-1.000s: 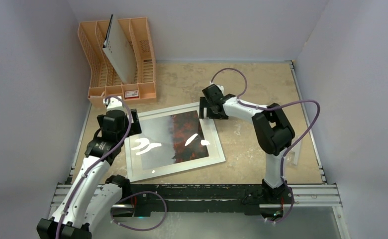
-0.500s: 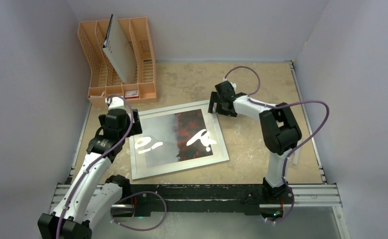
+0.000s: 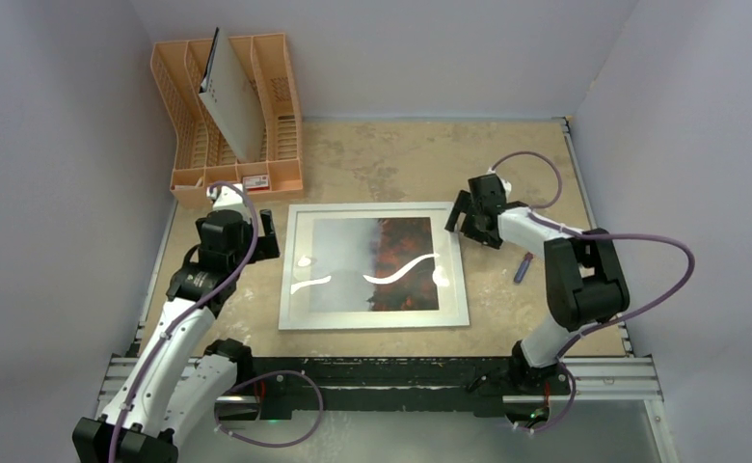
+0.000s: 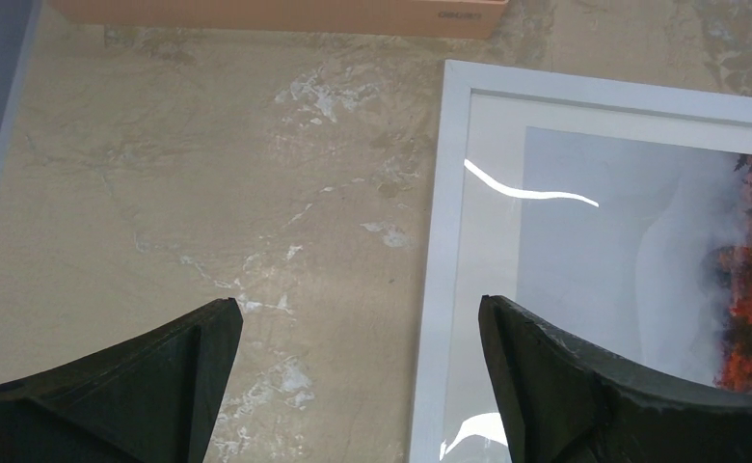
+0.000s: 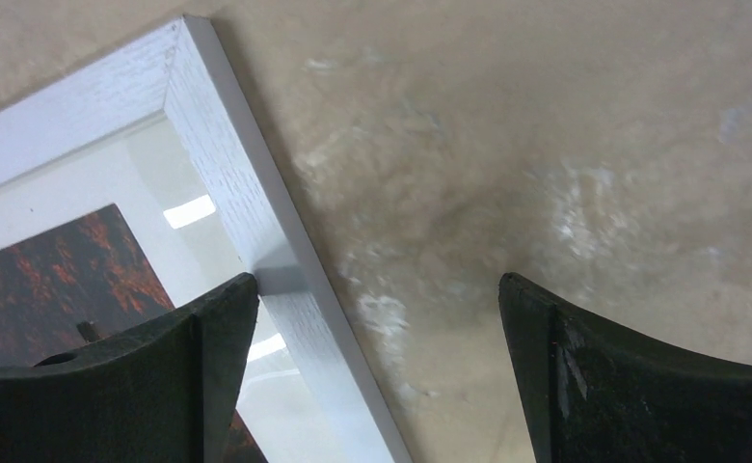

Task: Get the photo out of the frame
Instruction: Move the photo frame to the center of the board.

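Note:
The frame [image 3: 372, 320] lies flat and face up, its sides square to the table edges. The photo [image 3: 406, 260] sits under its glass, red foliage on the right and pale haze on the left. My left gripper [image 3: 268, 230] is open and empty just left of the frame. In the left wrist view [image 4: 358, 301] the frame's left border [image 4: 440, 241] runs between the jaws and the photo [image 4: 750, 280] shows at right. My right gripper [image 3: 463, 218] is open at the frame's far right corner. In the right wrist view [image 5: 377, 280] it straddles the white border [image 5: 218, 125], one finger over the glass by the photo [image 5: 54, 280].
An orange plastic rack [image 3: 281, 106] stands at the back left with a grey-white holed board [image 3: 229, 101] leaning in it. A small purple pen-like object [image 3: 523, 267] lies right of the frame. A metal rail [image 3: 401, 371] runs along the near edge. Walls close in left and right.
The frame has slid right and turned from tilted to square. My right gripper moved right with its far right corner. The purple object now shows. The left arm barely moved.

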`<action>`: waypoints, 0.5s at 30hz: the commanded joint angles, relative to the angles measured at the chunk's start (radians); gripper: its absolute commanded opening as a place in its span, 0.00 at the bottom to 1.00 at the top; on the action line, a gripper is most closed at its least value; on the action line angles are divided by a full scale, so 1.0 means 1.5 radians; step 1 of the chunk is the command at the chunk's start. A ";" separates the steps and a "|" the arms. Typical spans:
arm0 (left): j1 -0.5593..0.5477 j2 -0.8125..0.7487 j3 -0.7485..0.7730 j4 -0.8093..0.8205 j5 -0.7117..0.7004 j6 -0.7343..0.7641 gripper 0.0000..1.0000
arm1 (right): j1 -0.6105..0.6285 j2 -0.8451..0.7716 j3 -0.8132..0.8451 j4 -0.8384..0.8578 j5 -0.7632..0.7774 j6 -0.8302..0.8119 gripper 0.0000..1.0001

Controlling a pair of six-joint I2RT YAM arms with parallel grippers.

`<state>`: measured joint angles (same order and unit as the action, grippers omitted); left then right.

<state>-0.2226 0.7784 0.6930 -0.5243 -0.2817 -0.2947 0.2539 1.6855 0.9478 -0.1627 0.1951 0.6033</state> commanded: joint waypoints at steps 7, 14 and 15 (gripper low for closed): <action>0.003 -0.027 -0.006 0.035 0.030 0.018 1.00 | -0.013 -0.204 -0.066 -0.005 -0.126 -0.098 0.94; 0.004 -0.050 -0.008 0.021 -0.007 0.002 1.00 | 0.136 -0.390 -0.199 0.188 -0.317 -0.123 0.93; 0.004 -0.051 -0.007 0.017 -0.019 -0.003 1.00 | 0.178 -0.393 -0.203 0.191 -0.310 -0.136 0.91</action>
<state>-0.2226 0.7254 0.6876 -0.5137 -0.2615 -0.2867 0.3405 1.1362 0.6903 -0.0113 -0.1497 0.4740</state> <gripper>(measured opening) 0.996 0.929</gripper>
